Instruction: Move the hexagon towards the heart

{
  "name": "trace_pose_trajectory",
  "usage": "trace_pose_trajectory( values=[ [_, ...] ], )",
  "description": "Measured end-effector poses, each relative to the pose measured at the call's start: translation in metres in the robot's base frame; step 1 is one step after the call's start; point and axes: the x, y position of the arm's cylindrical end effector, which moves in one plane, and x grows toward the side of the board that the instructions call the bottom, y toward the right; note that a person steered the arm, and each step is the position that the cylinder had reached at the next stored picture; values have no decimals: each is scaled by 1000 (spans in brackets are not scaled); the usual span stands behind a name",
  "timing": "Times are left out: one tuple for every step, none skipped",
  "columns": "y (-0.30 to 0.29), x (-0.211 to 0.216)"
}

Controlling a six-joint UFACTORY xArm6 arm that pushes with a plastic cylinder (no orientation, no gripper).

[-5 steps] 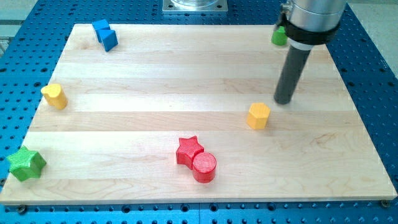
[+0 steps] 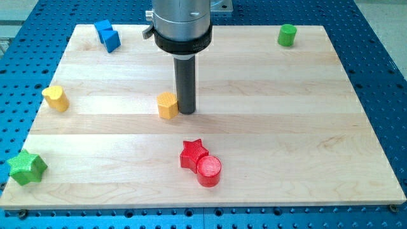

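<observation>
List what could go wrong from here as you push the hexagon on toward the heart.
1. My tip touches the yellow hexagon on its right side, slightly high; an off-centre push could let it slip off toward the view's bottom.
2. The yellow heart sits near the board's left edge; overshooting may knock it off.
</observation>
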Motion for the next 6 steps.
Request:
trace_pose_trajectory(
  values=[
    [0,0],
    [-10,-12],
    [-62,-10],
    [-33,31],
    [-76,31],
    [-94,31]
  ],
)
